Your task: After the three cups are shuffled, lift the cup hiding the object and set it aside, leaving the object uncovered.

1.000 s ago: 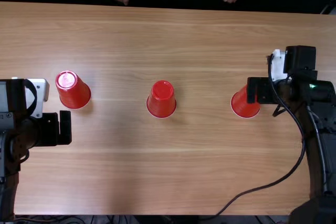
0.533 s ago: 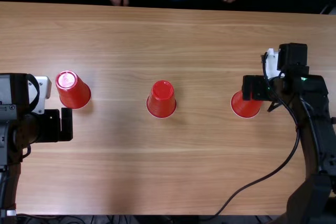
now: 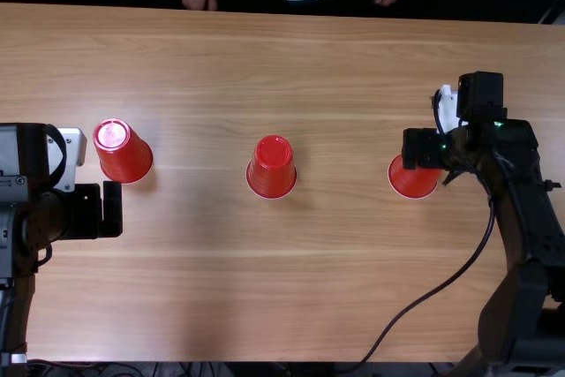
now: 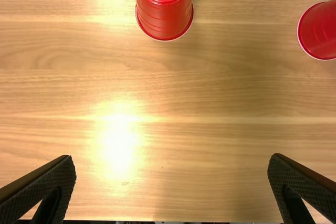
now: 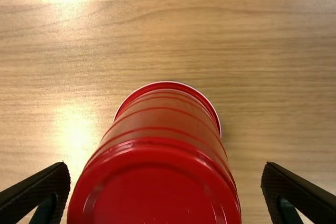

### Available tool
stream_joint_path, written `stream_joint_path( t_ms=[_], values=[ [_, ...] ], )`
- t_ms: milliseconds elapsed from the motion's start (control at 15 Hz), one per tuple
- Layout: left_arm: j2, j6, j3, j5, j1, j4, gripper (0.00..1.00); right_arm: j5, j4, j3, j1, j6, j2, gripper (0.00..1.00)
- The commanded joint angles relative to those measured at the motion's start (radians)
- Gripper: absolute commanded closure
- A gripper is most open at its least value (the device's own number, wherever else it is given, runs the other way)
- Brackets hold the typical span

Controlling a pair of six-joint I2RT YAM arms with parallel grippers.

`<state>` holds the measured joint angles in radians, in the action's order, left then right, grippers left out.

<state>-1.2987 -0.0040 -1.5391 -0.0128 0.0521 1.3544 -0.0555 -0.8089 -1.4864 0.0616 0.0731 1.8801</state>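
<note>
Right cup (image 3: 411, 181) sits upturned on the desk (image 3: 282, 68) between the spread fingers (image 5: 37, 195) of the right tool (image 3: 415, 149), presumably to lift it off the hidden object; left tool (image 3: 104, 211), also spread, hangs just beside left cup (image 3: 122, 151).

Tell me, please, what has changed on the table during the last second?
The right end effector moved slightly left and down, toward the right upside-down red plastic cup. It now hangs open over the right upside-down red plastic cup, one finger on each side, not gripping. Nothing was grasped or released. All three cups, including the left upside-down red plastic cup, kept their places. The left end effector barely shifted and stays open.
</note>
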Motion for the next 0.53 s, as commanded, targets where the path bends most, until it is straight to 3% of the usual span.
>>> stream_joint_path(
  t_ms=[0,133,267,467],
  values=[
    [-0.008,-0.005,-0.03,-0.013,-0.003,-0.005,0.0,-0.005,0.0,-0.034,-0.002,-0.009,0.017,0.43],
    [-0.008,-0.005,-0.032,-0.015,-0.003,-0.003,0.0,-0.007,-0.002,-0.028,-0.003,-0.009,0.019,0.5],
    [-0.008,-0.005,-0.03,-0.013,-0.003,-0.003,0.0,-0.007,-0.017,-0.021,-0.006,-0.009,0.017,0.63],
    [-0.007,-0.005,-0.03,-0.011,-0.003,-0.003,0.0,-0.027,-0.019,-0.025,-0.009,-0.009,0.007,0.75]
  ],
)
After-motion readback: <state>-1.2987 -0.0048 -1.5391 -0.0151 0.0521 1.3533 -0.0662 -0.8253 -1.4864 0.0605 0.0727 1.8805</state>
